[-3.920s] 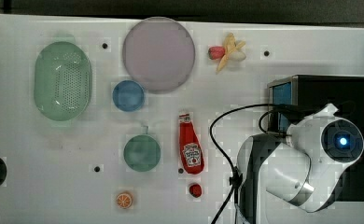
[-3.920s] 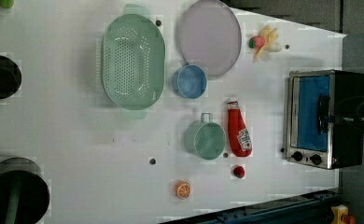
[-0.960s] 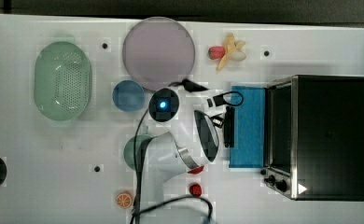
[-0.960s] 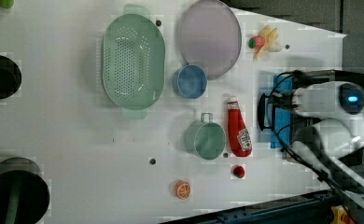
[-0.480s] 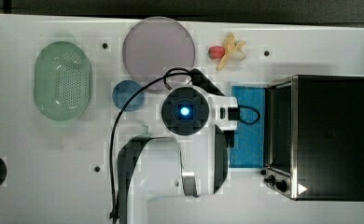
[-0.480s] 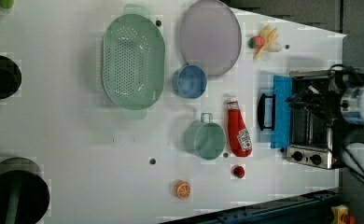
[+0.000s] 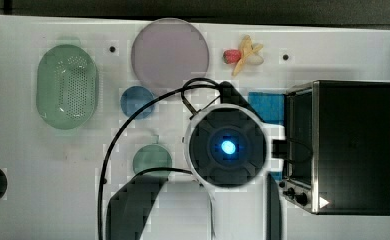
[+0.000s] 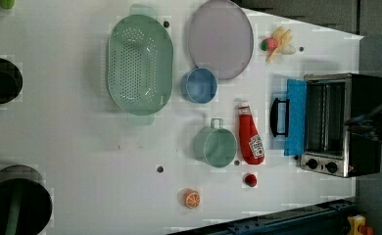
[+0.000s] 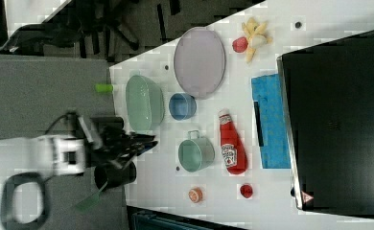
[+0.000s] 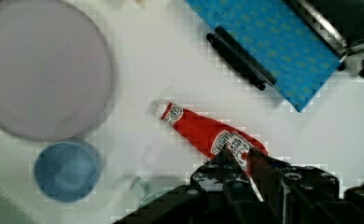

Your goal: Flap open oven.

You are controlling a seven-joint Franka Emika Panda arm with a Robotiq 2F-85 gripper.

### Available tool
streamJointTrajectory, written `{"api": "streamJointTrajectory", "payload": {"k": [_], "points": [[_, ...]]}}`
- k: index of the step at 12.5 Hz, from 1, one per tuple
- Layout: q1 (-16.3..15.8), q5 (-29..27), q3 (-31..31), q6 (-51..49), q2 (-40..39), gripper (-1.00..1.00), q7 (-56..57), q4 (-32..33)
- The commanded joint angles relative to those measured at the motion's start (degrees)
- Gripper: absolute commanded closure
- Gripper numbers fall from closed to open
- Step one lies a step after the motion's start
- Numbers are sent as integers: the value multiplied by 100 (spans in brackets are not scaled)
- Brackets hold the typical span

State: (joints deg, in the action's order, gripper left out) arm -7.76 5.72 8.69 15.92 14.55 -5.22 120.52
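One oven (image 8: 336,125) door (image 8: 296,117) is lying flat, fully open. The gripper (image 10: 245,161) is hanging above the ketchup bottle (image 10: 203,133), fingers nearly together, grasping nothing. Judging the task done; only retreat remaining.

In the left view, the oven (image 8: 343,125) sits at the surface's (image 8: 81,161) right, its door (image 8: 296,117) folded down flat. A ketchup bottle (image 8: 250,134) lies just left of the door, a mug (image 8: 215,146) beside it, a colander (image 8: 139,64) further left.

In the top view the arm (image 7: 228,147) hides the ketchup bottle and most of the oven (image 7: 340,145) door.
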Motion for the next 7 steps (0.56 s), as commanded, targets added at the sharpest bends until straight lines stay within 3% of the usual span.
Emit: {"api": "streamJointTrajectory", "payload": {"k": [1,7], "points": [[15,-162,100,-968,-90,65,-289,-771],[7,-200,90,-1206,-98,65,-264,-1043]]}}
